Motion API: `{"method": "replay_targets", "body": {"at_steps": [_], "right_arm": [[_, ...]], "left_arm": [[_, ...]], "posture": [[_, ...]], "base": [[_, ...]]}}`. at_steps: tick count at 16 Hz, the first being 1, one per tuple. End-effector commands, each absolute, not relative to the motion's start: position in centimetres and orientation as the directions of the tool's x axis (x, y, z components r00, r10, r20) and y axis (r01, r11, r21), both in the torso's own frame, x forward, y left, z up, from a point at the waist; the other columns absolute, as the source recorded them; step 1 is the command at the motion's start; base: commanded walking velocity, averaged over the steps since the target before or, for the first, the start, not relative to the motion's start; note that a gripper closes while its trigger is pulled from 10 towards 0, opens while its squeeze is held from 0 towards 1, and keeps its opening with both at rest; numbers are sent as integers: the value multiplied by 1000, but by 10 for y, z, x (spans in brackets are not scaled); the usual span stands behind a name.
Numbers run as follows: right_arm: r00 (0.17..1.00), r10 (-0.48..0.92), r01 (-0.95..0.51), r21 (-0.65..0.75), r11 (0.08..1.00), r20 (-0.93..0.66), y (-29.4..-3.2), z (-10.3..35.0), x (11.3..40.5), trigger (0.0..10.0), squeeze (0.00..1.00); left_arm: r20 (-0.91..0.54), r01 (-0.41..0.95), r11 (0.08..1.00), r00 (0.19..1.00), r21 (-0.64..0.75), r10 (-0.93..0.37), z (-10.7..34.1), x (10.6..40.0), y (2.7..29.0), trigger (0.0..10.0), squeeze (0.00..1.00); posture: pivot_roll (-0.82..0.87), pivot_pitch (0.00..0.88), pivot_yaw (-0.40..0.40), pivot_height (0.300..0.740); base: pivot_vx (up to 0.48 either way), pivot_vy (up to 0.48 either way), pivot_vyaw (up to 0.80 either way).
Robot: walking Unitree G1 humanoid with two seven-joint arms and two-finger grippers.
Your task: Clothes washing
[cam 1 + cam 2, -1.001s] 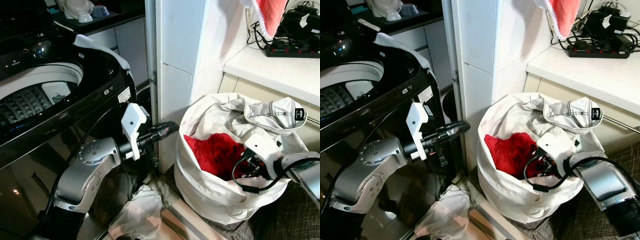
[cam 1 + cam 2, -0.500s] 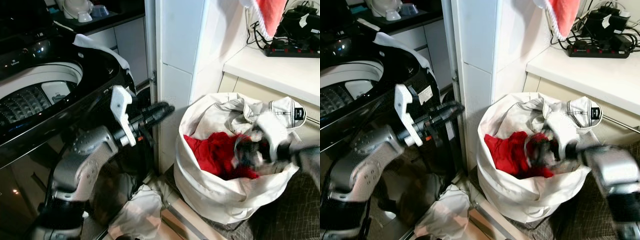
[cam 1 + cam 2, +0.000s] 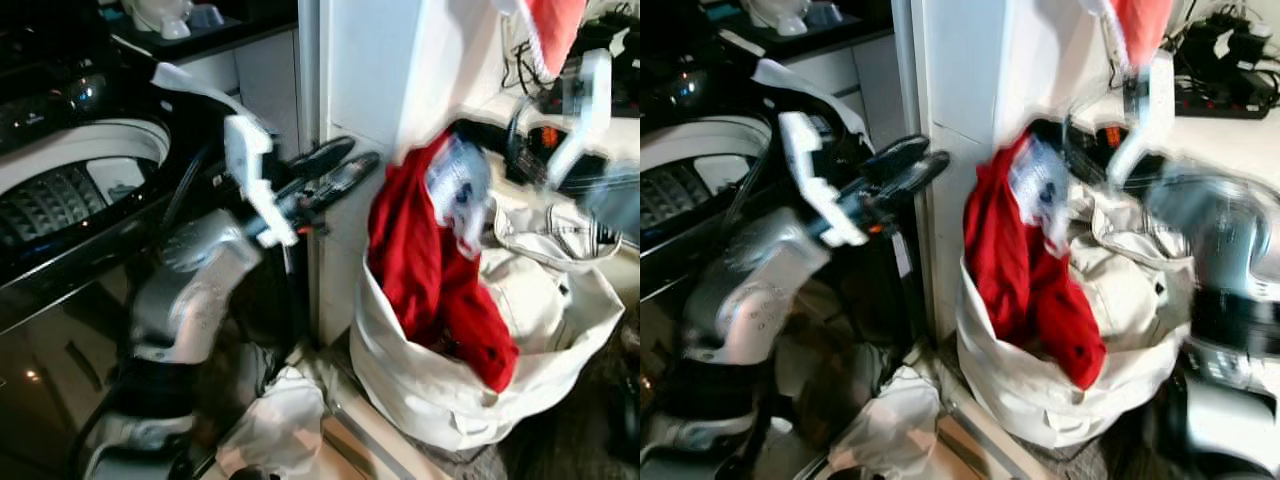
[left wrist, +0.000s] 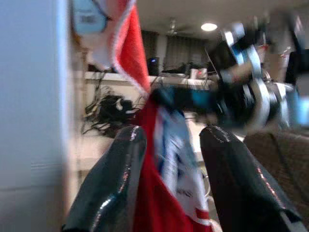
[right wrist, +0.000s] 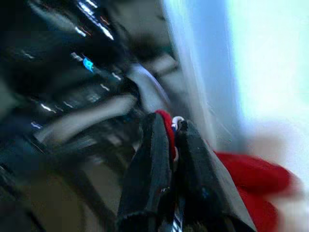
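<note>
- Right gripper (image 5: 173, 140) clamped on red garment (image 3: 420, 260), lifted above white bag (image 3: 560, 330), blurred.
- Garment hanging from the grip, lower end draped over the bag's front rim, white printed patch near its top.
- Left gripper (image 3: 335, 172) raised beside the washer (image 3: 70, 190), fingers (image 4: 113, 183) apart, nothing between them, pointing at the garment.
- White cloth (image 3: 275, 420) on the floor by the washer's base.

Silver arms (image 3: 195, 290), glossy black fingers (image 4: 113, 183)
</note>
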State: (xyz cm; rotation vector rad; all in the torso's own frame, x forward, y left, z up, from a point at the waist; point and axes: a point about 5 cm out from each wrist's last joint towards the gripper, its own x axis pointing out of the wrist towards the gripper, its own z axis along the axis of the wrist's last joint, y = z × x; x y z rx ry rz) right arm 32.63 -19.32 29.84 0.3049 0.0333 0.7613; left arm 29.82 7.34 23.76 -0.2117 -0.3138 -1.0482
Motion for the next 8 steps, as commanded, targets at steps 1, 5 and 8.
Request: {"method": "replay_targets", "body": {"at_steps": [1,5,8], "right_arm": [[718,684,-689,277,670,132,-193,313,324,0,0],[676,718,-729,294,618,168,-174,328,324,0,0],[614,768,-775,320,544,183,-153,331,316,0,0]], "left_arm": [[347,861,508,471,19,-811,242,302,71,10000,1000],[354,867,499,463,11,-812,246,310,55,10000,0],[303,845,533,496,50,-814,233,319,38,10000,0]], "posture": [[-4,0,14,740],[6,0,2,740],[5,0,4,740]], "base": [[0,0,0],[0,0,0],[0,0,0]]}}
